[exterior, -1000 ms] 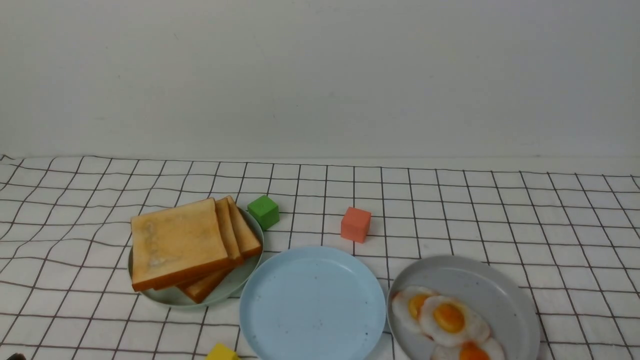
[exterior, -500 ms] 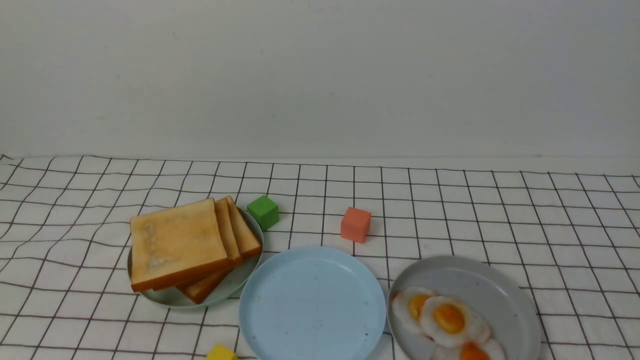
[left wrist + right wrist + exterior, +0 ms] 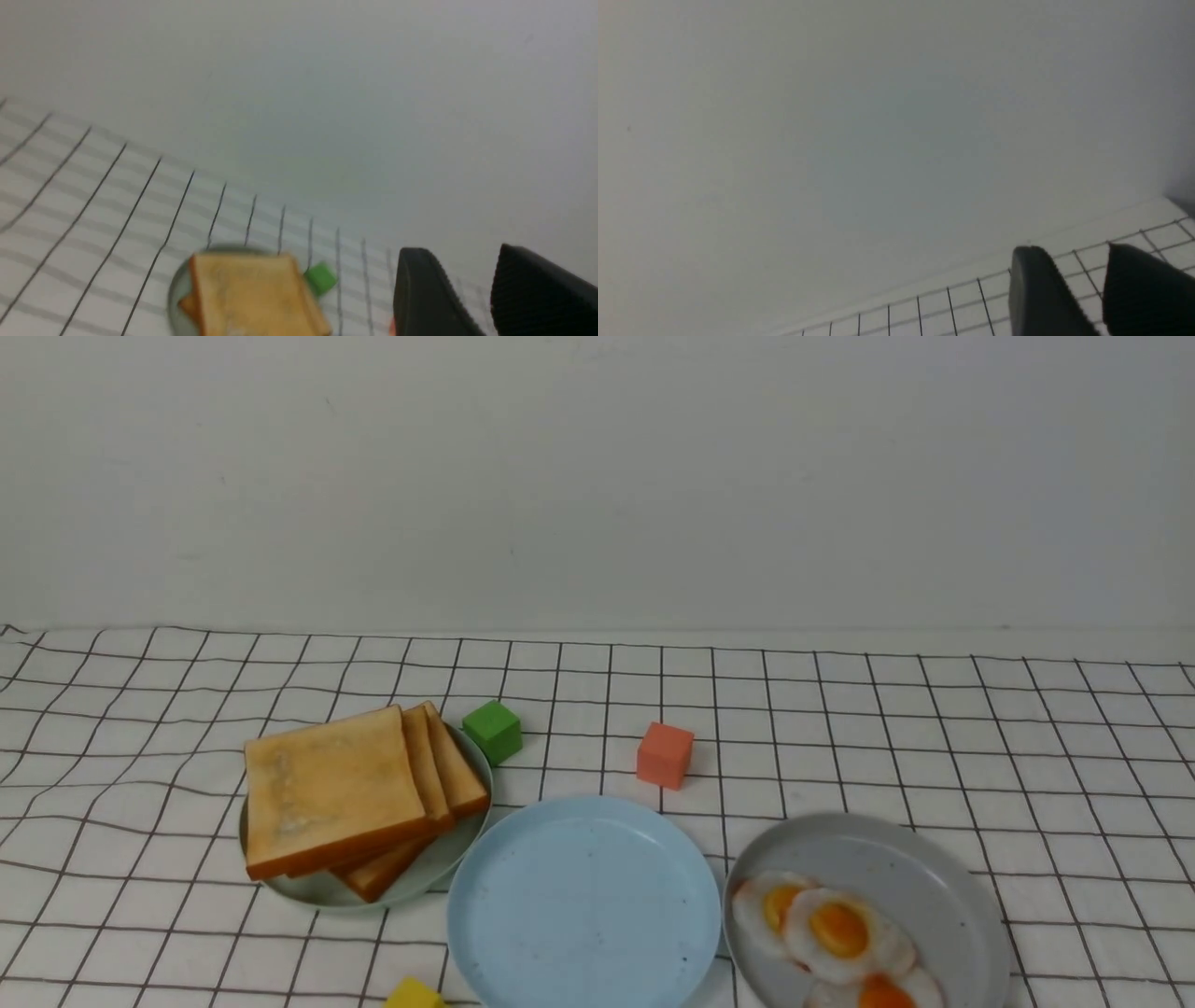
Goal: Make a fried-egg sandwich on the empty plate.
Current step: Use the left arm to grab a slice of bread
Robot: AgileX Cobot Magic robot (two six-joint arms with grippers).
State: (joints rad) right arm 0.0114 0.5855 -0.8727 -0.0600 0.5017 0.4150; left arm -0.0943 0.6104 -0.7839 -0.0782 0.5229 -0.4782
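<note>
**A:** What is the left gripper (image 3: pixel 462 252) doing?

**B:** Its two black fingers (image 3: pixel 420 294) stand partly apart, with only blurred background between them. It grips nothing and touches nothing. Its blurred wrist view takes in the toast slices (image 3: pixel 252 294) and the green cube (image 3: pixel 321 277).

**A:** And the right gripper (image 3: pixel 1073 249)?

**B:** Much the same. There is a narrow gap between its fingers and nothing is held. The checked cloth (image 3: pixel 962 303) and the wall lie behind them.

**A:** Where is the light blue plate (image 3: pixel 583 905)?

**B:** Low in the middle of the front view, and bare. At ten o'clock from it the toast slices lie stacked on the pale green plate (image 3: pixel 448 859), just beside it. At four o'clock the fried eggs (image 3: pixel 836 929), three yolks showing, lie on the grey plate (image 3: pixel 915 877), whose rim nearly touches it. The green cube sits at eleven, the orange cube (image 3: pixel 665 754) at one and the yellow cube (image 3: pixel 411 995) at eight.
</note>
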